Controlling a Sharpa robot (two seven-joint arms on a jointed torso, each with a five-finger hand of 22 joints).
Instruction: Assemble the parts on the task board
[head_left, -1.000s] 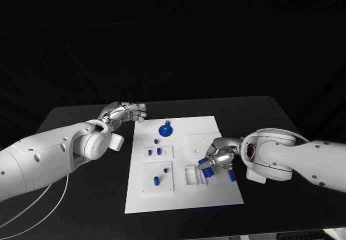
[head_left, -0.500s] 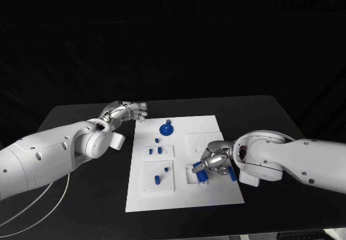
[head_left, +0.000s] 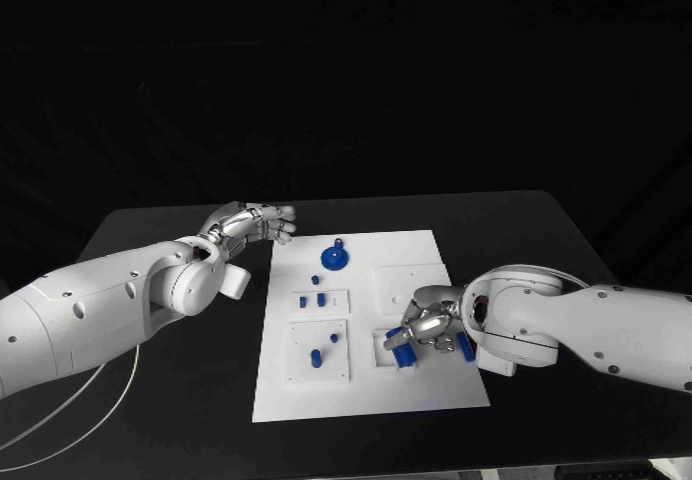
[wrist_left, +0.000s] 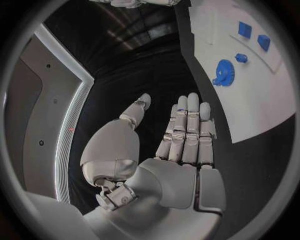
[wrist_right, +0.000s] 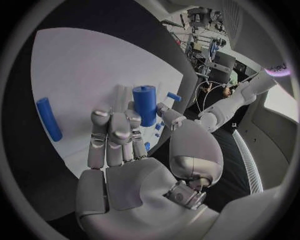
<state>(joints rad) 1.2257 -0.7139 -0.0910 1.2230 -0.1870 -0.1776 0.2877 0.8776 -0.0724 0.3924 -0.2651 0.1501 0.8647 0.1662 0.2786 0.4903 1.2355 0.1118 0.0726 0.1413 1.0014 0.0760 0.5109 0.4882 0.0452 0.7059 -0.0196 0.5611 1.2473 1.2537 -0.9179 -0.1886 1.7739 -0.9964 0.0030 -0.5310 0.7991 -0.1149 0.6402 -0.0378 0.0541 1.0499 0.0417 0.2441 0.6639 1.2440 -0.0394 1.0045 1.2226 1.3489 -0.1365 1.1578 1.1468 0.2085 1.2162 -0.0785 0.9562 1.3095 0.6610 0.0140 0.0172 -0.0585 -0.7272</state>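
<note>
Head view gives us the white board (head_left: 368, 400) lying lengthwise in the middle of the black table (head_left: 548, 220), with bare table on both long sides and past its far edge. Our right hand (head_left: 427, 328) sits over the board's right side, and it holds a blue cylinder (head_left: 402, 349) on its side between thumb and fingers, just above the small raised frame near the board's right middle. Beside that hand, close to the board's right edge, lies a blue rod (head_left: 464, 351). In the right wrist view we see the same cylinder (wrist_right: 145, 105) pinched at the fingertips and the rod (wrist_right: 49, 119) lying flat apart from it. Our left hand (head_left: 251, 224) hovers off the board's far left corner, over open table, holding nothing; the left wrist view shows its fingers (wrist_left: 187, 131) straight and side by side, thumb apart. A blue gear (head_left: 333, 261) rests near the board's far end, and small blue pegs (head_left: 309, 301) stand in the left-hand plates, well apart from either hand.
</note>
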